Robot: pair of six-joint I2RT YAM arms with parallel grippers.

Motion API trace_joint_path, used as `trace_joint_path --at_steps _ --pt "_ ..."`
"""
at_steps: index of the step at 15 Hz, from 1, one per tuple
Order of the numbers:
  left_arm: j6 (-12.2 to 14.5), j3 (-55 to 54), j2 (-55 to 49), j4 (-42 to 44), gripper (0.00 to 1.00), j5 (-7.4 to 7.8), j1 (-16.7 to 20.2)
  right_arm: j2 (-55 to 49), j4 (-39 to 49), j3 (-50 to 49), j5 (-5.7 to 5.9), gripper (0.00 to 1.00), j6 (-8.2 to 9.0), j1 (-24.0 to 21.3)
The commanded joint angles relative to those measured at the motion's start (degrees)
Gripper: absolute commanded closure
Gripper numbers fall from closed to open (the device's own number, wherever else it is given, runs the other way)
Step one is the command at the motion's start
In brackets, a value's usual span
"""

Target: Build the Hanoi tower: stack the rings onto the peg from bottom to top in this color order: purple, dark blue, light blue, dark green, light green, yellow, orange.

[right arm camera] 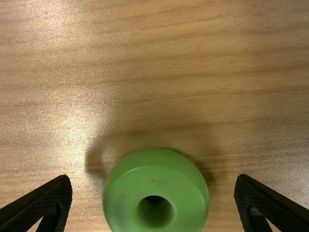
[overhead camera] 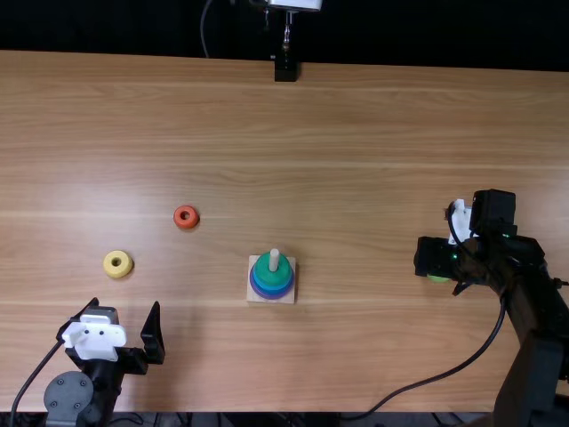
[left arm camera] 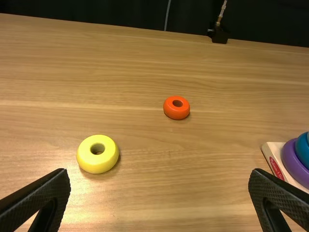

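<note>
light brown wood grain covers the bench (overhead camera: 356, 133), with a dark backdrop (overhead camera: 409, 31) past its far edge and a small black-footed stand (overhead camera: 285, 68) by that edge. near the middle, toward the near side, sits a pale square base (overhead camera: 255, 296) with its peg (overhead camera: 274, 258) upright. a purple ring (left arm camera: 292, 162) lies low on it, blue (left arm camera: 303, 151) shows above that, and a dark green ring (overhead camera: 265, 272) is on top, the peg's tip poking out. left of the base, the orange ring (overhead camera: 186, 217) and the yellow ring (overhead camera: 117, 263) lie flat and well apart, the yellow one farther left and closer to the near edge. the left gripper (overhead camera: 126, 305) is nearer that edge still, its fingers spread wide with nothing between them. over on the right, the right gripper (overhead camera: 434, 256) is above the light green ring (overhead camera: 438, 279), which lies flat on the wood; its fingers are parted too, one to each side of the ring, with a gap showing either way.
</note>
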Motion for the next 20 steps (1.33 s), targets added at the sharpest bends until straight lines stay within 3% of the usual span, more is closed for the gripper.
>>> trace_joint_path --at_steps 1,6,7,8,9,10,16,20 --pt "0.36 -3.05 -0.69 -0.59 0.0 0.38 0.56 2.32 -0.06 1.66 0.21 0.1 0.02 -0.26" --pt "0.36 -3.05 -0.69 -0.59 0.0 0.38 0.65 3.2 -0.06 1.83 0.21 0.12 0.02 -0.26" --pt "0.36 -3.05 -0.69 -0.59 0.0 0.38 0.65 3.2 -0.06 1.83 0.21 0.24 -0.08 -0.26" --pt "0.36 -3.05 -0.69 -0.59 0.0 0.38 0.65 3.2 -0.16 1.75 0.21 0.6 -0.19 -0.26" --pt "0.36 -3.05 -0.69 -0.59 0.0 0.38 0.65 3.11 -0.27 1.66 0.1 0.83 -0.19 -0.26" --pt "0.36 -3.05 -0.69 -0.59 0.0 0.38 0.65 3.11 -1.11 1.57 0.1 0.99 -0.08 -0.18" --pt "0.36 -3.05 -0.69 -0.59 0.0 0.38 0.65 2.49 -6.07 5.61 0.0 1.0 0.44 1.14" --pt "0.36 -3.05 -0.69 -0.59 0.0 0.38 0.65 1.09 -16.62 12.29 -0.11 1.0 -0.29 6.06"
